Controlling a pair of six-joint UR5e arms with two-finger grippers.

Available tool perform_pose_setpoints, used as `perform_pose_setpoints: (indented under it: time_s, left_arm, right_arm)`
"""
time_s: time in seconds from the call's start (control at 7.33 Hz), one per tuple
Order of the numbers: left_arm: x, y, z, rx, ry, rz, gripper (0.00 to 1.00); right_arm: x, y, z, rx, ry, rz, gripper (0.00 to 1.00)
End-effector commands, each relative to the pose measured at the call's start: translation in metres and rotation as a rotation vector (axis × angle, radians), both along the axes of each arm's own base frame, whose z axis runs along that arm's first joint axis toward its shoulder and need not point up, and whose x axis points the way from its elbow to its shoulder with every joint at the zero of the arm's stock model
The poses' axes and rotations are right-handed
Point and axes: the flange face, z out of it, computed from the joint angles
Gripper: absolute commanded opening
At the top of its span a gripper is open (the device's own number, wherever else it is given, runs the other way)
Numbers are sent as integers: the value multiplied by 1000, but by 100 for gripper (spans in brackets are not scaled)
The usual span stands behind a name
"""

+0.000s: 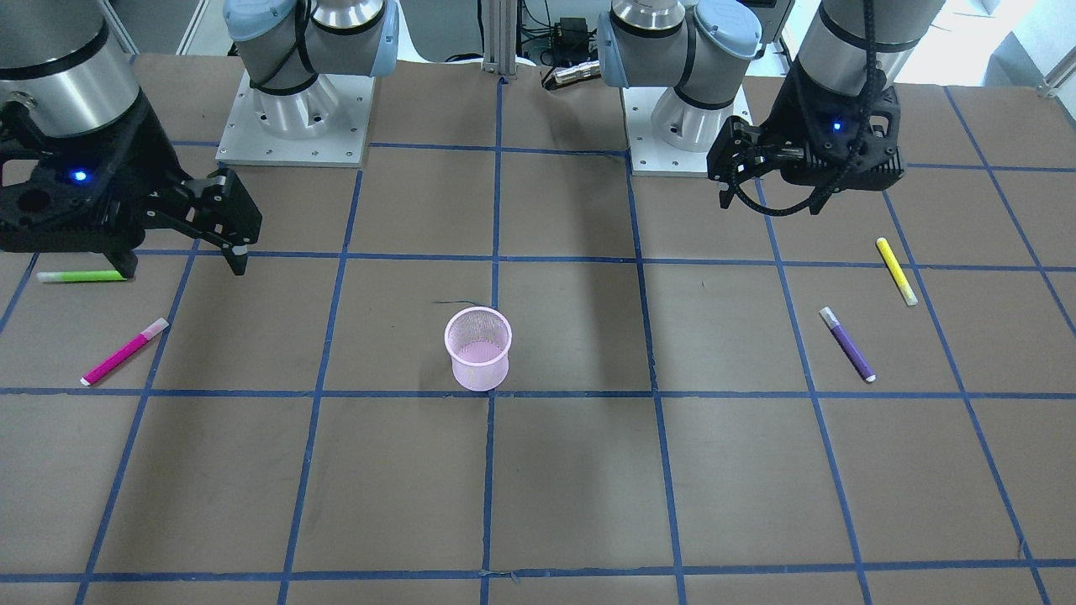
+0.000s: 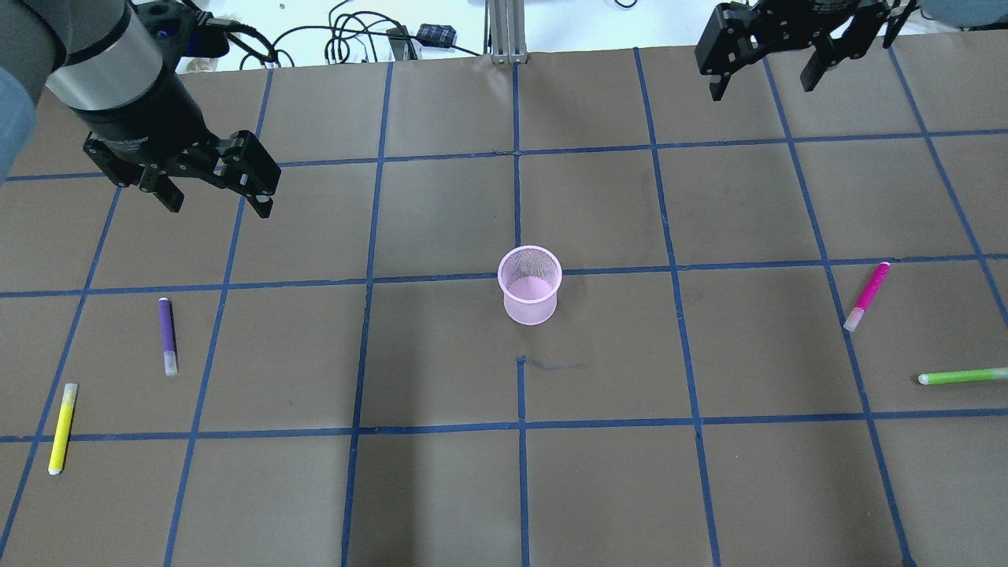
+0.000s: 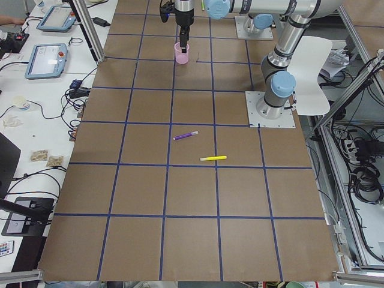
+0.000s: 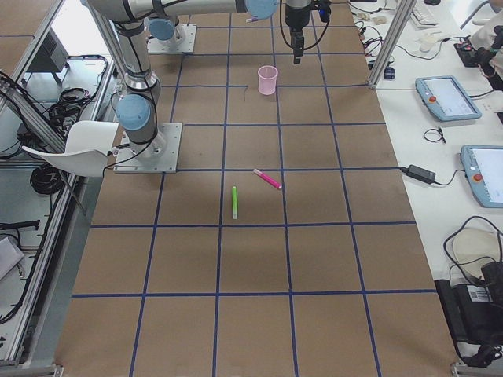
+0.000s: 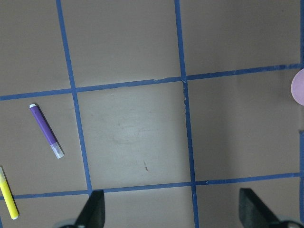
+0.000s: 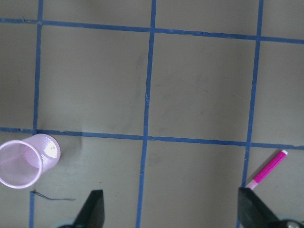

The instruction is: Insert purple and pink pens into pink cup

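Observation:
The pink mesh cup [image 2: 530, 285] stands upright near the table's middle, also seen in the front view [image 1: 477, 349]. The purple pen [image 2: 168, 336] lies on the left side and shows in the left wrist view [image 5: 46, 130]. The pink pen [image 2: 866, 296] lies on the right side and shows in the right wrist view [image 6: 266, 169]. My left gripper [image 2: 216, 205] is open and empty, hovering to the right of the purple pen. My right gripper [image 2: 762, 88] is open and empty, high at the far right, well away from the pink pen.
A yellow pen [image 2: 62, 428] lies near the purple pen, closer to the robot. A green pen [image 2: 962, 376] lies at the right edge near the pink pen. Blue tape lines grid the brown table [image 2: 441, 488]. Cables lie beyond the far edge.

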Motion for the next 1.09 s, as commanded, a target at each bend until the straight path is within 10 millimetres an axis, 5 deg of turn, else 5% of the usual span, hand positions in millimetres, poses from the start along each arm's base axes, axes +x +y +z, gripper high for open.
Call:
perform_pose_setpoints:
  time_s: [0.0,0.41,0.55,0.95]
  left_arm:
    - [0,0,0,0,-1,0,100]
    - [0,4,-5,7,0,-3,100]
    - [0,6,-7,8,0,-5,100]
    - [0,5,-8,4,1,-5,100]
  right_arm:
    - [-75,0,-8,96,13,257,100]
    - [-229,6,-33,142,-32,532,100]
    - [-263,10,-54,158,-56,708,100]
    - [-280,17,-86,142,-116,1454,100]
